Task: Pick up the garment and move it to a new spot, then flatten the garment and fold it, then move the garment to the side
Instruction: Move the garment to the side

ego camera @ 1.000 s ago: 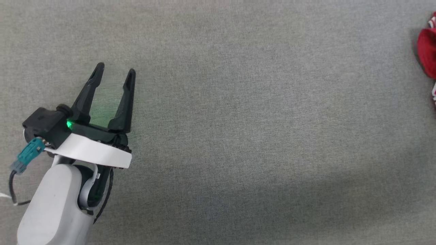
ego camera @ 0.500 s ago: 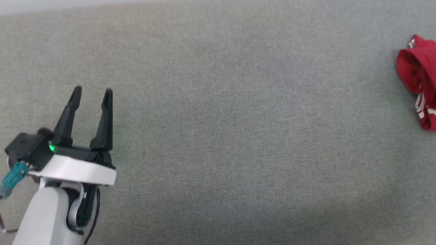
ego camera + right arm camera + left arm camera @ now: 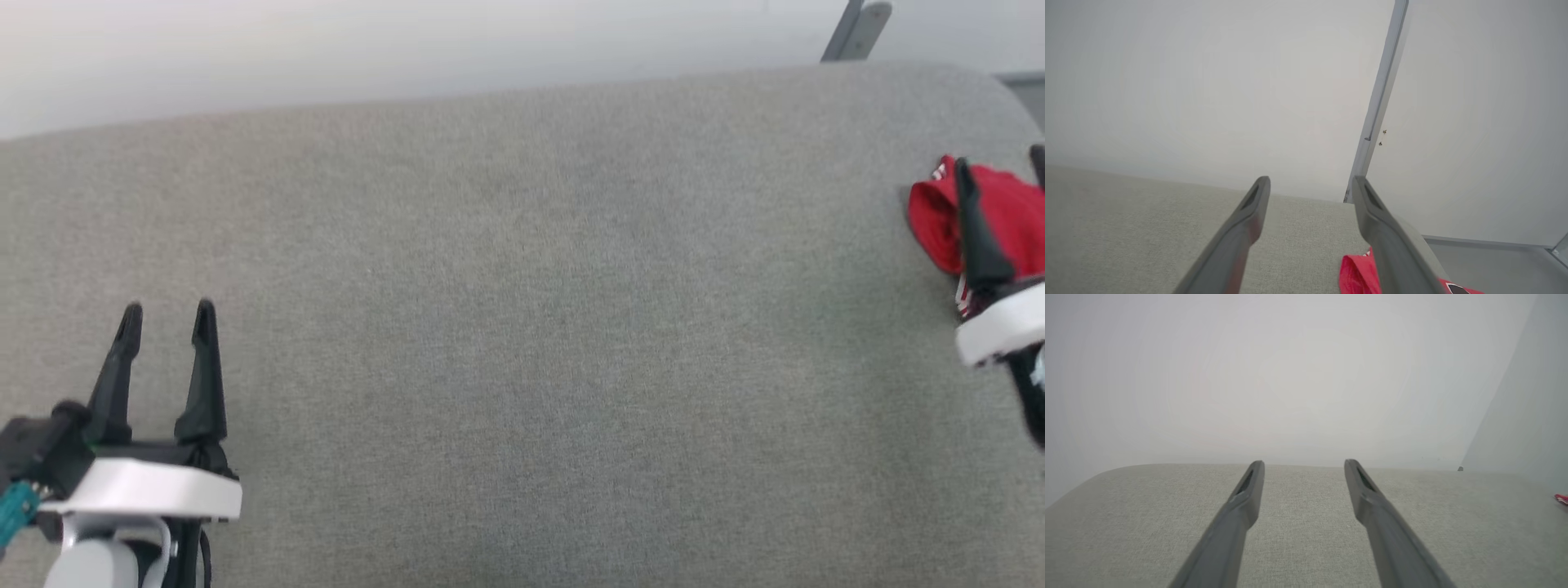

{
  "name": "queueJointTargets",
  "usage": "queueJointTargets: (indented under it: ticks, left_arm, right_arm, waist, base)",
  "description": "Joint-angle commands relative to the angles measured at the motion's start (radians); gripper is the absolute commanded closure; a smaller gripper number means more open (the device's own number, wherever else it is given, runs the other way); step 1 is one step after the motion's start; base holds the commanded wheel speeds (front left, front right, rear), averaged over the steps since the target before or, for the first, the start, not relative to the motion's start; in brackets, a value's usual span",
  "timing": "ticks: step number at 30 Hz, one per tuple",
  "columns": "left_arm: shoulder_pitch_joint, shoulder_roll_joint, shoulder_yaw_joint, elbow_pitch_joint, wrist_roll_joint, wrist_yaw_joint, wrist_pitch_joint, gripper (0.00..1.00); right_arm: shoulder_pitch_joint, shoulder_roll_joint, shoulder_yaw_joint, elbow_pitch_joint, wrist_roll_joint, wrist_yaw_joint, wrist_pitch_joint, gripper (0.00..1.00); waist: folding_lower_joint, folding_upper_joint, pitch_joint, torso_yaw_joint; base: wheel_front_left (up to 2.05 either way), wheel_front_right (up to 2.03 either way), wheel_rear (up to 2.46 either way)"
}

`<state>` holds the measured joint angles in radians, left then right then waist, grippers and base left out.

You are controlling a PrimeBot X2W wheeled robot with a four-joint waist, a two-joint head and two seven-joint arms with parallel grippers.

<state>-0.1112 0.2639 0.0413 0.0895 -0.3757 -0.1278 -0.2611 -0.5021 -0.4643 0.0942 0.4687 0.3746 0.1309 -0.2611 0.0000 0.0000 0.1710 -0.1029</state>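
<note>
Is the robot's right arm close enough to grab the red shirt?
Not yet. The right fingers are open and hover well above the red shirt near the right end of the grey surface, and nothing looks to be in the way.

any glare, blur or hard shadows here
Head view: even light, no hard shadows, garment cropped at the right edge. Left wrist view: pale washed-out wall, jaws soft near the lens. Right wrist view: same haze, garment cut by the bottom edge.
</note>
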Motion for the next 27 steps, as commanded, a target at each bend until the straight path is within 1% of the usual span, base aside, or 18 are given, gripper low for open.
queueJointTargets:
  ticks: [1,6,15,27]
  left_arm:
    - [0.028,-0.009,0.017,-0.008,0.012,-0.004,-0.005,0.00]
    - [0.094,-0.037,0.060,-0.029,0.040,-0.004,-0.005,0.00]
    - [0.207,-0.078,0.128,-0.077,0.062,-0.003,-0.005,0.00]
    - [0.283,-0.129,0.179,-0.098,0.067,-0.003,-0.005,0.00]
  right_arm:
    - [0.050,0.018,-0.014,-0.036,-0.024,0.000,-0.004,0.00]
    - [0.165,0.071,-0.055,-0.146,-0.060,0.000,-0.005,0.00]
    - [0.341,0.121,-0.115,-0.287,-0.106,0.000,-0.005,0.00]
    - [0.474,0.170,-0.141,-0.387,-0.112,0.000,-0.005,0.00]
  waist:
    - [0.0000,0.0000,-0.031,0.004]
    - [0.0000,0.0000,-0.079,0.008]
    - [0.0000,0.0000,-0.143,0.015]
    - [0.0000,0.0000,-0.155,0.024]
  base:
    - [0.00,0.00,0.00]
    - [0.00,0.00,0.00]
    - [0.00,0.00,0.00]
    - [0.00,0.00,0.00]
